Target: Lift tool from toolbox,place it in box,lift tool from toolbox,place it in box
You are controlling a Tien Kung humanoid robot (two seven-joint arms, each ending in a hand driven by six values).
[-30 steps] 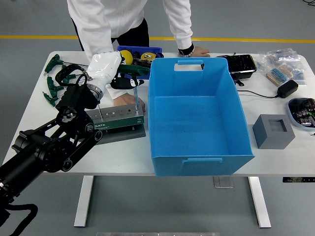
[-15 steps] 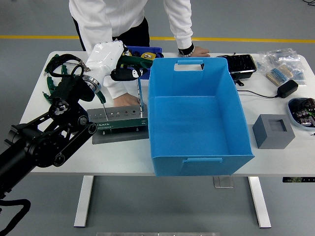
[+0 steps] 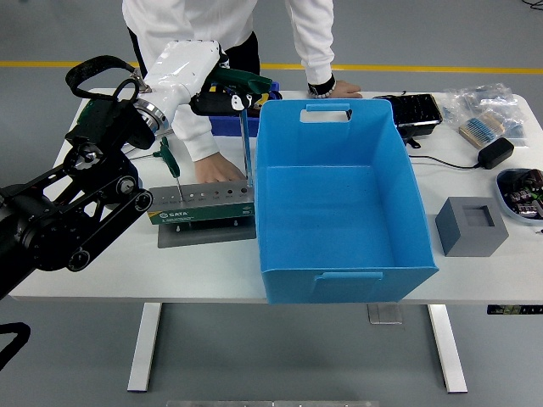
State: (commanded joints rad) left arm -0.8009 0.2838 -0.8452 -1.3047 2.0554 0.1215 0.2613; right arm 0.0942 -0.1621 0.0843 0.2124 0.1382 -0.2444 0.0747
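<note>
Left hand [image 3: 222,100] fingers grip tool [image 3: 243,127]; toolbox [image 3: 202,203] partly hidden.

person [image 3: 229,25] cut off above the shoulders, left arm [image 3: 51,229] leaving frame — tray [image 3: 522,188] clipped at right

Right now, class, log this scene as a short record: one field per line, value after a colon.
Left hand: shut on a green-handled tool, shaft hanging down
Tool tip: at or just above the tool holder; cannot tell if clear
Holder: one smaller green tool standing in it
Person's hand: resting behind the holder
Blue box: right of the holder, empty
Right hand: not in view
</note>
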